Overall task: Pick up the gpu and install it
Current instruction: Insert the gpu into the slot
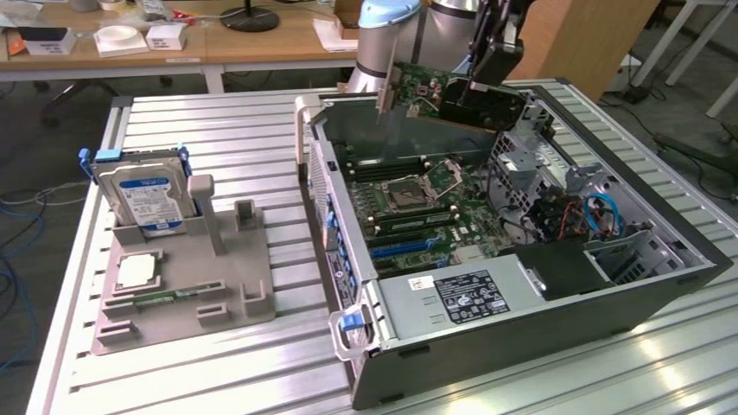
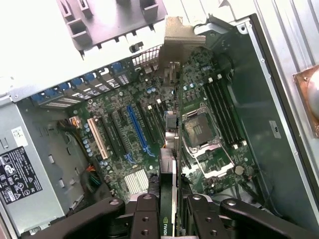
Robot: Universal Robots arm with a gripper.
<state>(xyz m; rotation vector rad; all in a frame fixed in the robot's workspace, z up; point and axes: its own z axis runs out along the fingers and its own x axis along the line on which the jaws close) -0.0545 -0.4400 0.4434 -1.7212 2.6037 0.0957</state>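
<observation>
Here we see the gripper (image 1: 490, 73) pinching the gpu (image 1: 421, 86), which hangs edge-down in the air above the far end of the open computer case (image 1: 519, 346), its silver bracket toward the exterior view's left. In the wrist view the card sits clamped between the fingers (image 2: 147, 216), over the motherboard (image 2: 124, 124). The case lies on a ribbed aluminium tabletop (image 1: 207, 372), toward its right edge in the exterior view. A grey fixture (image 1: 242, 298) near the left edge carries a hard drive (image 1: 144, 194) and a CPU chip (image 1: 136, 271). Behind stand wooden desks (image 1: 276, 43), and cables (image 1: 17, 225) trail on the floor.
</observation>
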